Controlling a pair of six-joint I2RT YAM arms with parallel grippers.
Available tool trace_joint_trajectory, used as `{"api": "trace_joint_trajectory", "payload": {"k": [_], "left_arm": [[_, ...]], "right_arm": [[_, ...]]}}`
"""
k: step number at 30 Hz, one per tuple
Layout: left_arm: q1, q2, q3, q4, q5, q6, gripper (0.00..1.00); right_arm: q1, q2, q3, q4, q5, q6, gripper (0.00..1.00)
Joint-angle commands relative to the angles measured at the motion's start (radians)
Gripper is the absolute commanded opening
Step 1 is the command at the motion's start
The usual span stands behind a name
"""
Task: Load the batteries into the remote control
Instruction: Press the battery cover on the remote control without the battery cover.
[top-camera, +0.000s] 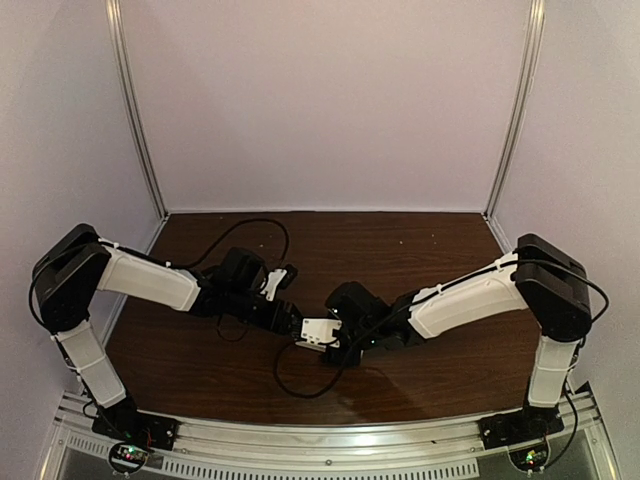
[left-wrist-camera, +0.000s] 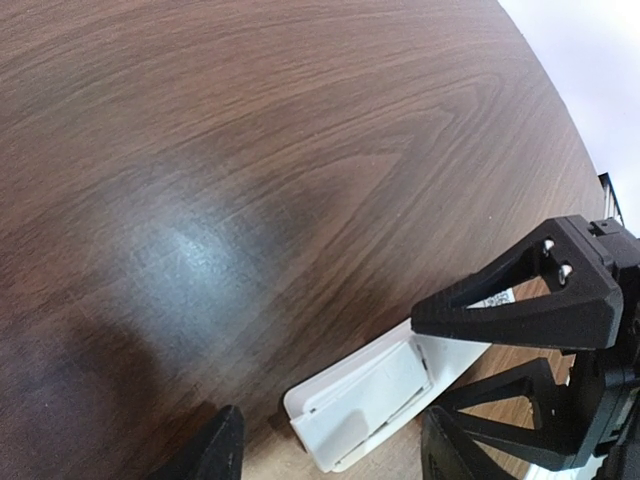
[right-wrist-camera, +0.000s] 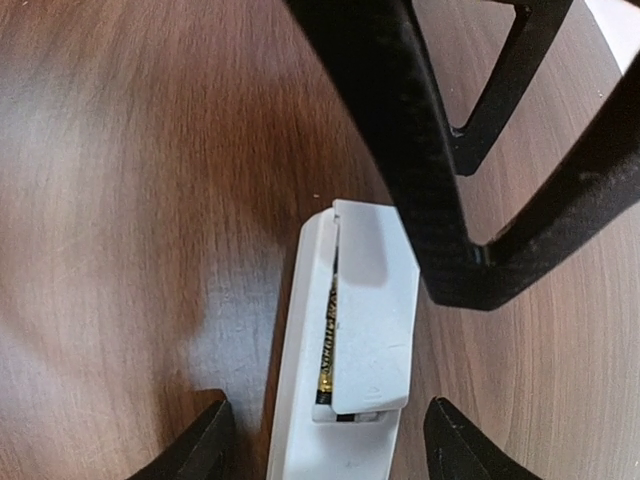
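Right wrist: remote control (right-wrist-camera: 293, 400) lengthwise up-frame

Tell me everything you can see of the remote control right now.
The remote control is a slim white plastic bar lying flat, back up, on the dark wooden table. Its battery cover sits askew over the compartment, not seated, and a gold-labelled battery shows in the gap. The right gripper straddles it with open jaws, clear of its sides; a finger of the left gripper crosses the cover's edge, contact unclear.
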Motion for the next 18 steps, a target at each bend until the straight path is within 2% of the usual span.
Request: {"api": "trace_joint_trajectory", "payload": {"k": [1, 8, 14, 18], "left_arm": [[0.009, -0.005, -0.011, 0.047, 0.007, -0.003, 0.61], [0.009, 0.002, -0.011, 0.042, 0.006, -0.007, 0.6], [0.009, 0.006, -0.013, 0.041, 0.005, -0.007, 0.61], [0.009, 0.007, -0.012, 0.037, 0.004, -0.006, 0.6]], "right_arm": [[-0.002, 0.026, 0.033, -0.012, 0.018, 0.003, 0.64], [-0.002, 0.025, 0.045, -0.025, 0.018, 0.005, 0.58], [-0.002, 0.037, 0.054, -0.041, 0.017, 0.005, 0.5], [-0.002, 0.044, 0.061, -0.049, 0.02, 0.006, 0.49]]}}
